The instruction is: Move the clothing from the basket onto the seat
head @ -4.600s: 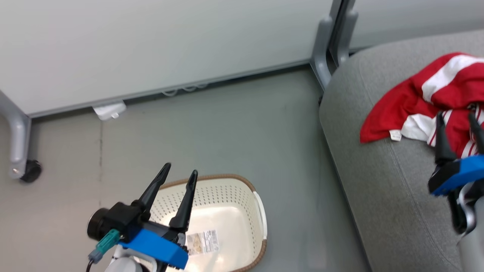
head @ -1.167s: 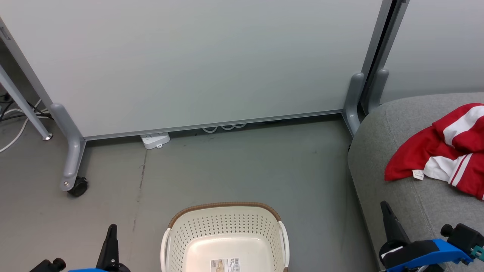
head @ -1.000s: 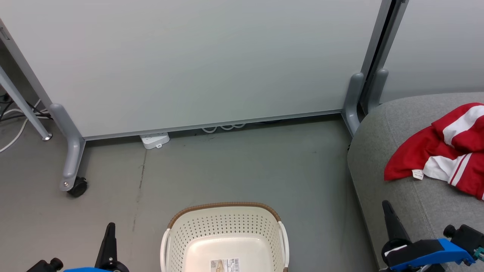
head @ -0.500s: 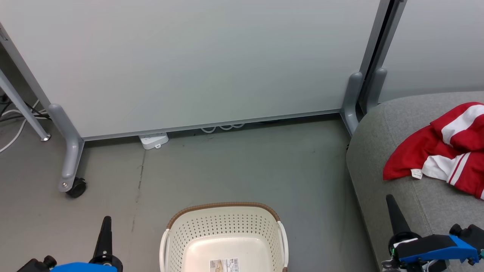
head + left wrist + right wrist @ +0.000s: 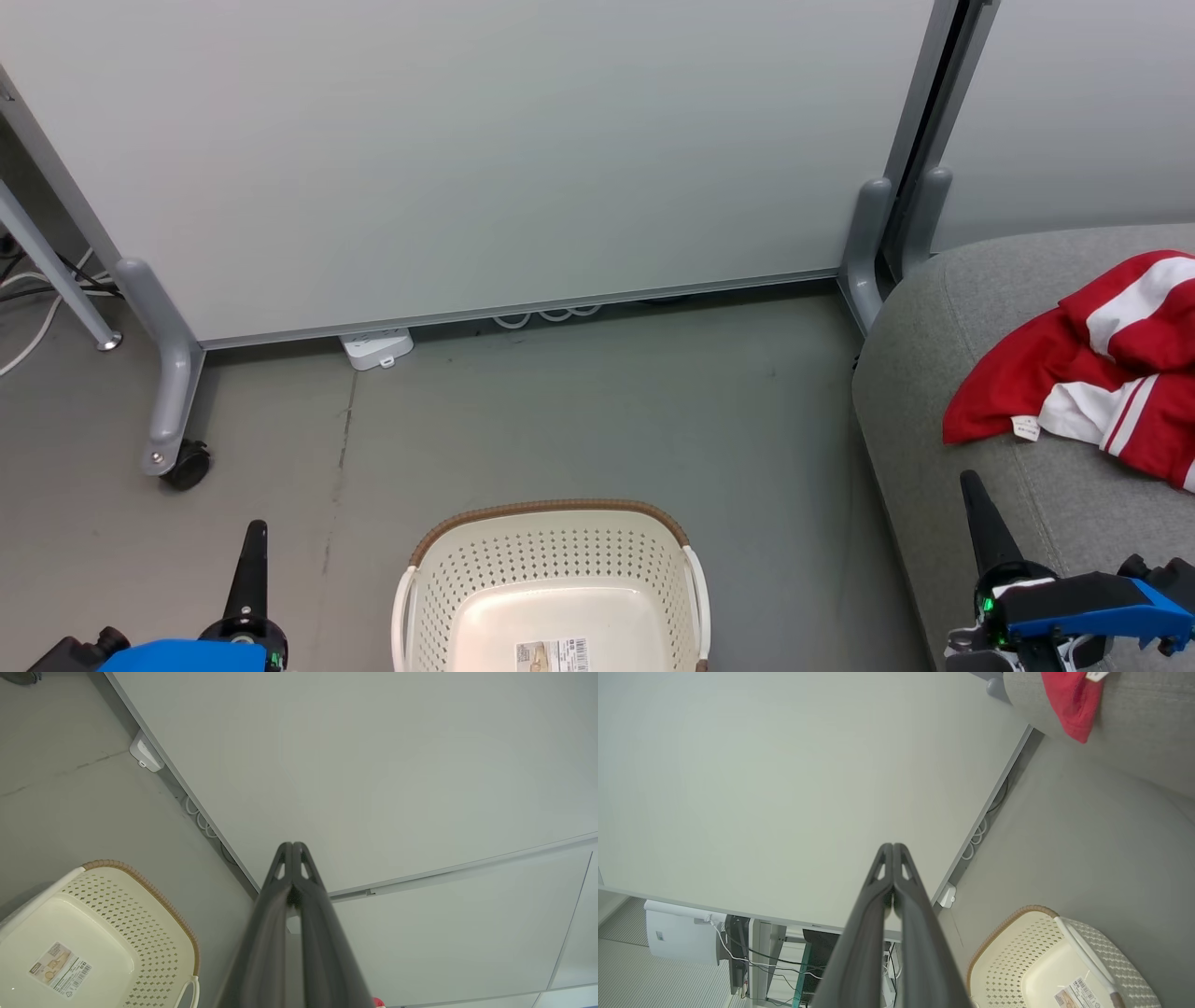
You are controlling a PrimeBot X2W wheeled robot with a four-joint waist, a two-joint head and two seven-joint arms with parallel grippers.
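Note:
The red and white clothing lies in a heap on the grey seat at the right, its small white tag facing front; a red edge of the clothing also appears in the right wrist view. The cream basket stands on the floor at bottom centre, holding nothing but its barcode label. My left gripper is shut at the lower left, left of the basket. My right gripper is shut at the lower right, over the seat's front edge and apart from the clothing. Both wrist views show fingers pressed together.
A pale partition panel on grey legs with a castor closes off the back. A white power strip and cable loops lie at its foot. Bare grey floor spreads between the panel, basket and seat.
Since the oldest frame both grippers have shut and moved level to the bottom corners of the head view, the right one away from the clothing. The camera has also moved. Over the last second little differs.

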